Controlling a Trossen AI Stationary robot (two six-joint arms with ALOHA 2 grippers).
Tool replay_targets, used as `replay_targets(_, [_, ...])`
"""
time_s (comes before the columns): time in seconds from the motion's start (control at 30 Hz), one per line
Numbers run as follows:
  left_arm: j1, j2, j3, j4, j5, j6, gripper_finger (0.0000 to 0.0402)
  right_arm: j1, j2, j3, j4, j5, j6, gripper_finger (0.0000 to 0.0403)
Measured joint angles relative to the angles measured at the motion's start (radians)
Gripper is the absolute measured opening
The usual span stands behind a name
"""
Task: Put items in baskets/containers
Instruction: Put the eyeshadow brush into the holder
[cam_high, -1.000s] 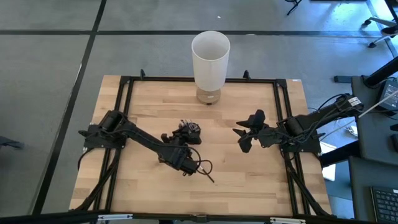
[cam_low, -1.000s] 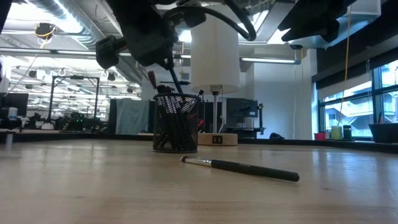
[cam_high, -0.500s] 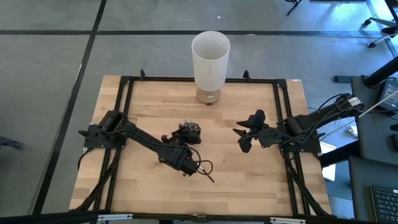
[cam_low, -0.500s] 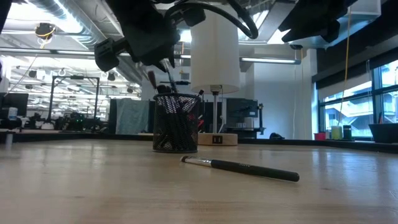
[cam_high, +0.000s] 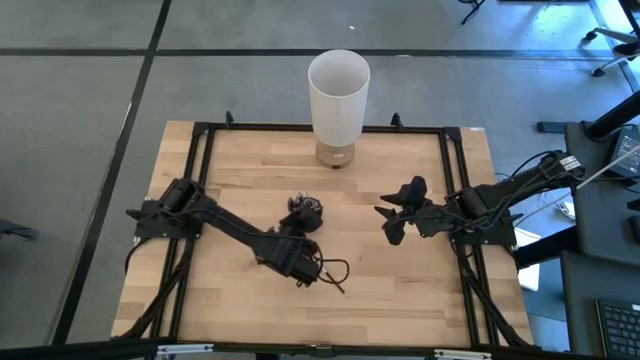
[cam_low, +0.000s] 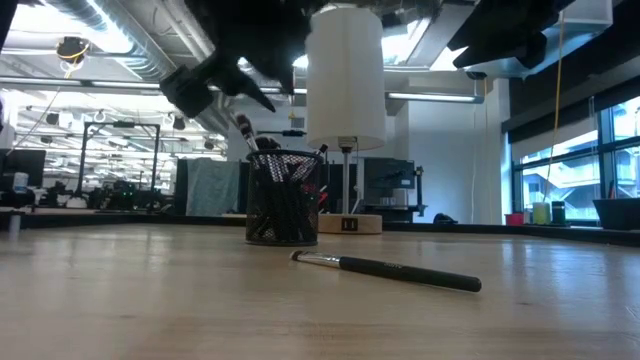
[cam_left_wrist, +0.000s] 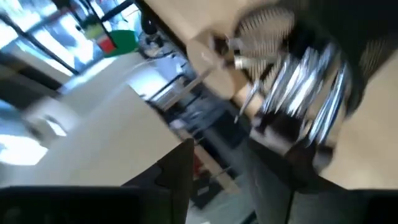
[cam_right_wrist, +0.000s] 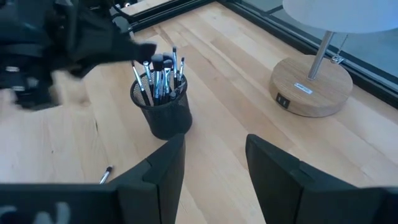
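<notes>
Overhead, left gripper (cam_right_wrist: 134, 50) above cup (cam_right_wrist: 163, 109)

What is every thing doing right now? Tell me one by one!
Dark cup: upright on the table, full of brushes standing up.
Brushes in the cup: upright, tips up.
Lone brush: lying flat on the table, outside the cup.
Lamp: upright at the table's far edge.
Left gripper: beside the cup's top, holding nothing.
Right gripper: open, waiting to the right of the cup.
</notes>
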Motion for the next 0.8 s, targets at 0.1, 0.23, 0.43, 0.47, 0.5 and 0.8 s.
replay_targets(0.1, [-0.019, 0.0, 0.048, 0.0, 0.083, -0.165, 0.0127, 0.0, 0.0, 0.0, 0.0, 0.014, 0.02, 0.017])
replay_targets(0.23, [-0.041, 0.0, 0.121, 0.061, 0.279, -0.353, 0.0113, 0.0, 0.0, 0.0, 0.0, 0.015, 0.023, 0.017])
replay_targets(0.43, [-0.061, 0.006, 0.12, 0.472, 0.765, -0.369, 0.0092, 0.0, 0.0, 0.0, 0.015, 0.015, 0.026, 0.017])
replay_targets(0.47, [-0.061, 0.015, 0.115, 0.545, 0.816, -0.347, 0.0092, 0.0, 0.0, 0.0, 0.017, 0.015, 0.026, 0.017])
replay_targets(0.5, [-0.062, 0.029, 0.111, 0.591, 0.849, -0.318, 0.0092, 0.0, 0.0, 0.0, 0.017, 0.015, 0.026, 0.017])
replay_targets(0.8, [-0.033, 0.163, 0.108, 0.645, 0.893, -0.223, 0.013, 0.0, 0.0, 0.0, 0.015, -0.01, 0.005, 0.017])
